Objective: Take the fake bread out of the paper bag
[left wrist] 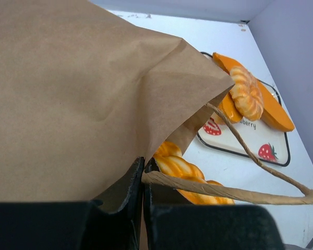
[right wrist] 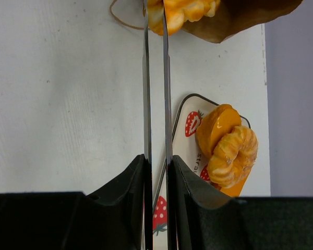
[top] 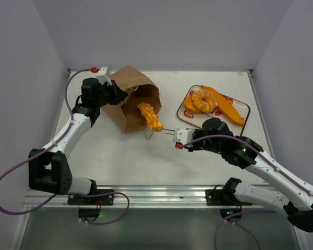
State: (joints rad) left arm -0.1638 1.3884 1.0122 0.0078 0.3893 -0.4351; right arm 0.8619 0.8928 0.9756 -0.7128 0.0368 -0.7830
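— Where's the bag, then?

— The paper bag (top: 129,100) lies on its side toward the back left corner of the worktop, with its mouth turned toward the middle. The left gripper (left wrist: 144,171) has it by the rim. Its jaws are pressed together on the paper, right where a twisted handle (left wrist: 261,165) comes out.

— And the bread?

— The fake bread (top: 150,117) is a knobbly orange-yellow plait held up in the air at the mouth of the bag. Its far end is under the paper and its near end is out over the worktop.

— Has the other arm got hold of it?

— The right gripper (top: 190,134) reaches in from the near right corner. Its long thin fingers are drawn to a narrow slit, with the near tip of the bread between them.

— What's over on the right?

— A strawberry-printed tray (top: 238,103) near the back right corner, well apart from the bag. It carries a ring-shaped bun (top: 204,100) and an orange wedge (top: 228,110).
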